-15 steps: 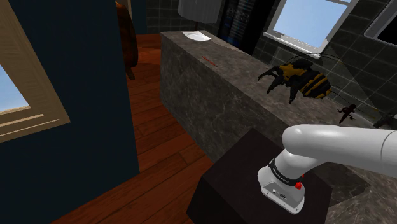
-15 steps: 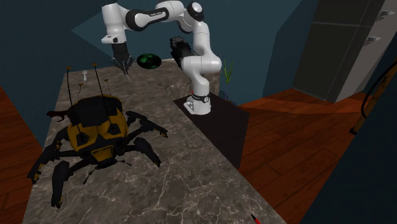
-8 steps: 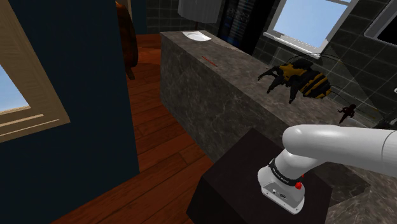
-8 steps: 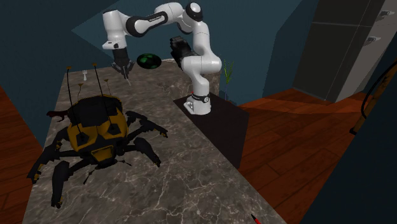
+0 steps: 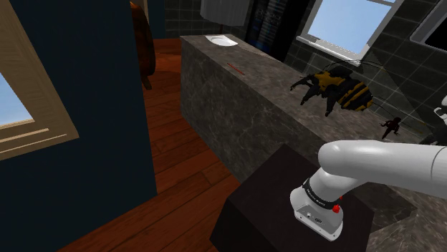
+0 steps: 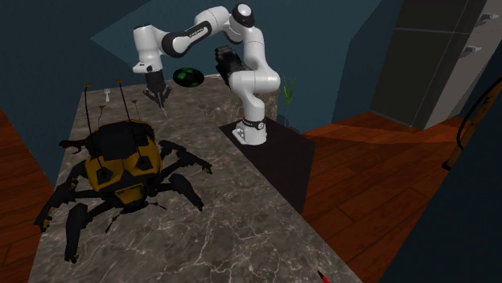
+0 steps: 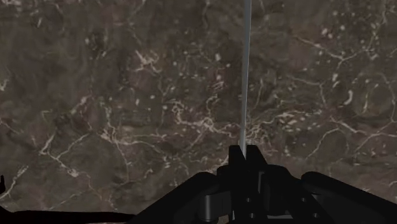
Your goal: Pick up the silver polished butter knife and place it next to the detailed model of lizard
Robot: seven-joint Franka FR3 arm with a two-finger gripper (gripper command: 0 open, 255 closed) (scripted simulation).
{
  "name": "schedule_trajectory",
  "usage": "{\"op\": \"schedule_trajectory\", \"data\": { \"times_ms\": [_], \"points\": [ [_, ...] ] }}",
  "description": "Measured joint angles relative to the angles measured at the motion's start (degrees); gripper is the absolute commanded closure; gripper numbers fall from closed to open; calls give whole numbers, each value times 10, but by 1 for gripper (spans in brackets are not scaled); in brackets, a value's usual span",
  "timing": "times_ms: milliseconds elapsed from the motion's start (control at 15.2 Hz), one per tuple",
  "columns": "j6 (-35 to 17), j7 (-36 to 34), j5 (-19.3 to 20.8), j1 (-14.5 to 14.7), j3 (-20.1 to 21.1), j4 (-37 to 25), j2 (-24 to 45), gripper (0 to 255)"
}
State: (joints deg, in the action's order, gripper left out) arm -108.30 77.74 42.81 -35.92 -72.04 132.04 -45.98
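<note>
My black gripper [image 6: 156, 91] hangs over the far end of the dark marble counter [image 6: 217, 193], shut on a thin silver butter knife [image 6: 162, 104]. In the wrist view the knife's blade [image 7: 245, 76] runs straight out from between the closed fingers of the gripper [image 7: 245, 158], edge-on above the stone. A small dark red figure, which may be the lizard model [image 5: 390, 127], stands on the counter between the big beetle and the arm in the shoulder view.
A large black and yellow beetle model [image 6: 121, 165] takes up the counter's middle. A round dark green object [image 6: 187, 77] sits behind the gripper, and a small white fork-like thing [image 6: 107, 96] lies nearby. A white plate [image 5: 220, 40] and a red stick [image 5: 235, 66] lie at the counter's other end.
The gripper has moved slightly lower and toward the second exterior view's right, the knife staying in its grip. A bit of the white hand now shows at the shoulder view's right edge.
</note>
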Motion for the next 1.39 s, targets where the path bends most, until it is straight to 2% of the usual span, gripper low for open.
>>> {"op": "schedule_trajectory", "data": {
  "times_ms": [396, 792, 858, 1254, 1386],
  "points": [
    [-43, -8, 23, 17, -43, 23, 6, 255],
    [-46, -9, 25, 17, -46, 26, 5, 255],
    [-46, -9, 25, 17, -46, 26, 5, 0],
    [-46, -9, 25, 17, -46, 26, 5, 0],
    [-27, -4, 15, 6, -25, 17, 2, 0]
  ]
}}
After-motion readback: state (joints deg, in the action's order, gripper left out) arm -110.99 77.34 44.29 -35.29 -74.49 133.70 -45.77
